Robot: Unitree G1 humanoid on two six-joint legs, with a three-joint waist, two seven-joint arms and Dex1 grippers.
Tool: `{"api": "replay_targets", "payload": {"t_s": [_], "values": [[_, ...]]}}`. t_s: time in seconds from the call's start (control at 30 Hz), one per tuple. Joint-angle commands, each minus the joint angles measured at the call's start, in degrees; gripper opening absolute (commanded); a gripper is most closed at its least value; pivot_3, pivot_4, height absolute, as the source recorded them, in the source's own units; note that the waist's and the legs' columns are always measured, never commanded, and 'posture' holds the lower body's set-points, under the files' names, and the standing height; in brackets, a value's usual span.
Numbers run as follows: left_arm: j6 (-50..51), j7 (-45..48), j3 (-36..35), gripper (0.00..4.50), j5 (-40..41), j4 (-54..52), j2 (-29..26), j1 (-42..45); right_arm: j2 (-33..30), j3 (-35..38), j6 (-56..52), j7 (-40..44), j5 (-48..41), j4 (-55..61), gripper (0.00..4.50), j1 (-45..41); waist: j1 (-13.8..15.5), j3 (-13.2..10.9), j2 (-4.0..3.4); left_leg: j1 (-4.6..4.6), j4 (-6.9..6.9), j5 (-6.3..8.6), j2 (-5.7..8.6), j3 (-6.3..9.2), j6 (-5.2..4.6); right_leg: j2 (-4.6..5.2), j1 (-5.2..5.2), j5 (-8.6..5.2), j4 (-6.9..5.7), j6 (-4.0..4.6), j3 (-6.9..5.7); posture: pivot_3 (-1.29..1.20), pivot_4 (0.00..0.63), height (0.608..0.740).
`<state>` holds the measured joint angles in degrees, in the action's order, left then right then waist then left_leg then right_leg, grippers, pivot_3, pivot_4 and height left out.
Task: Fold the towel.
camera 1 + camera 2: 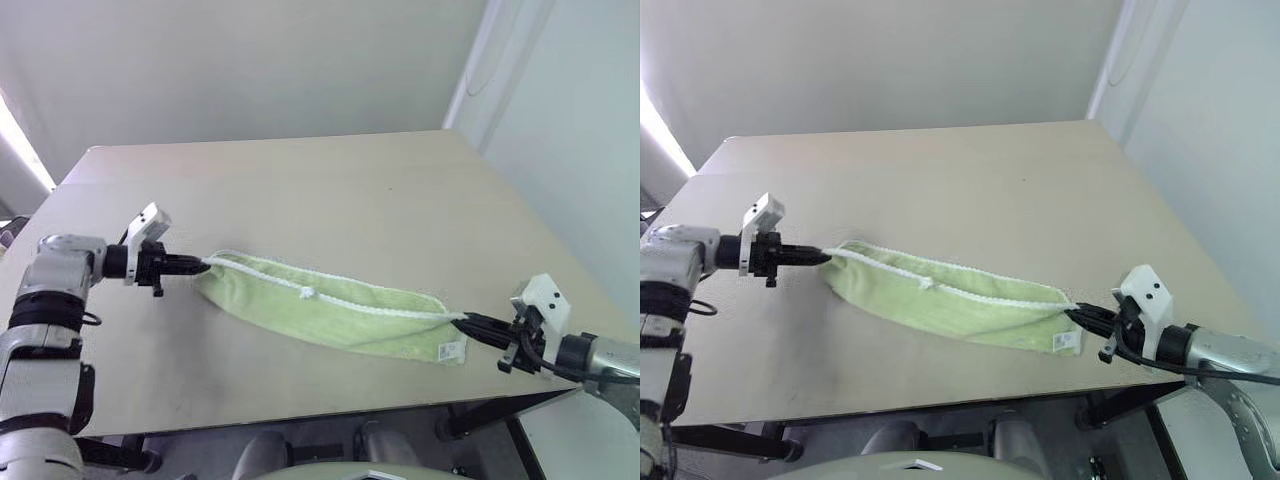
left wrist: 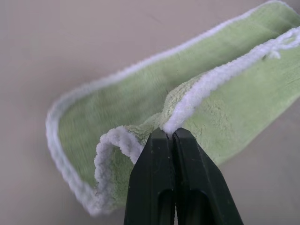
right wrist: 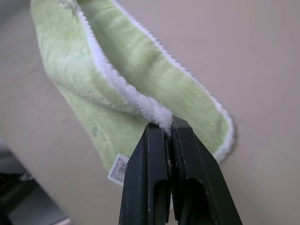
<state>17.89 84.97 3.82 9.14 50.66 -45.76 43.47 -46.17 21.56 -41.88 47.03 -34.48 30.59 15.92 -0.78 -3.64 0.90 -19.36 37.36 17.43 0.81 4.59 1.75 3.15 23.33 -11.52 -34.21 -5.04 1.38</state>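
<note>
Lime-green towel (image 1: 330, 315) sags onto the bare tan table (image 1: 330, 190), its corners pinched by left tool (image 1: 200, 266) and right tool (image 1: 470, 322).

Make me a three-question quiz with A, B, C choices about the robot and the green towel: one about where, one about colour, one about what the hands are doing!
1. Where does the towel lie?
A. on the table
B. on the floor
C. on a chair

2. What colour is the towel's edging?
A. black
B. white
C. red

3. How are the left end effector and the right end effector?
A. both wide open
B. one open, one shut
C. both shut on the towel

Answers:
1 A, it stretches across the tabletop between the two arms.
2 B, a white stitched edge runs along the pale green cloth.
3 C, each wrist view shows black fingers pinched on the white edging at a towel end.
</note>
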Motion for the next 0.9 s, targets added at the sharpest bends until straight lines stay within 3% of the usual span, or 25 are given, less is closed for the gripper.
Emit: {"api": "replay_targets", "payload": {"t_s": [0.03, 0.27, 0.63, 0.73, 0.77, 0.9], "values": [[-3.32, -0.17, 0.28, 0.0, -2.05, 4.45, 0.46, 4.02, 0.23, -0.18, 0.42, -1.8, 0.77, -1.29, 0.02, -2.12, -0.07, 0.0, 0.0, 0.0, -0.01, 0.0, -0.01, 0.0, 0.0, -0.01, 0.0, 0.0, 0.0, 0.0, 0.01, 0.0, 0.0, 0.74], [-8.04, -4.31, 0.04, 0.0, -5.55, 13.86, 3.92, 8.75, 2.11, -3.54, 1.94, -7.11, 5.34, -9.23, 0.02, -9.07, 0.18, 0.0, 0.0, 0.01, 0.01, 0.0, 0.02, 0.01, 0.0, -0.02, 0.02, 0.01, -0.01, -0.01, 0.02, 0.0, 0.0, 0.74], [-7.9, -9.97, -2.72, 0.0, -5.23, 19.1, 7.0, 11.08, 3.59, -8.86, 2.87, -8.46, 9.18, -13.45, 0.02, -12.38, 0.16, 0.01, 0.01, 0.0, 0.03, -0.01, 0.05, 0.06, -0.01, -0.05, 0.04, 0.02, -0.08, -0.01, 0.07, 0.0, 0.0, 0.74], [-7.37, -10.83, -3.42, 0.69, -5.52, 19.66, 7.28, 11.4, 3.61, -9.23, 2.7, -8.32, 9.31, -13.64, 0.0, -12.85, 0.13, 0.01, 0.0, 0.0, 0.03, -0.01, 0.04, 0.08, -0.01, -0.07, 0.04, 0.02, -0.09, -0.01, 0.07, 0.0, 0.0, 0.74], [-7.28, -10.89, -3.46, 1.07, -5.82, 19.72, 7.3, 11.32, 3.72, -9.25, 2.6, -8.47, 9.34, -13.81, 0.51, -13.17, 0.06, 0.01, 0.0, 0.01, 0.03, -0.01, 0.04, 0.08, -0.01, -0.07, 0.04, 0.02, -0.09, -0.01, 0.07, 0.0, 0.0, 0.74], [-6.47, -11.22, -4.39, 2.5, -5.67, 19.84, 7.47, 11.12, 4.29, -9.33, 2.62, -8.67, 9.29, -13.9, 1.78, -14.25, 0.07, 0.01, 0.0, 0.01, 0.03, -0.01, 0.04, 0.08, -0.01, -0.08, 0.04, 0.02, -0.09, -0.02, 0.08, 0.0, 0.0, 0.74]]}}
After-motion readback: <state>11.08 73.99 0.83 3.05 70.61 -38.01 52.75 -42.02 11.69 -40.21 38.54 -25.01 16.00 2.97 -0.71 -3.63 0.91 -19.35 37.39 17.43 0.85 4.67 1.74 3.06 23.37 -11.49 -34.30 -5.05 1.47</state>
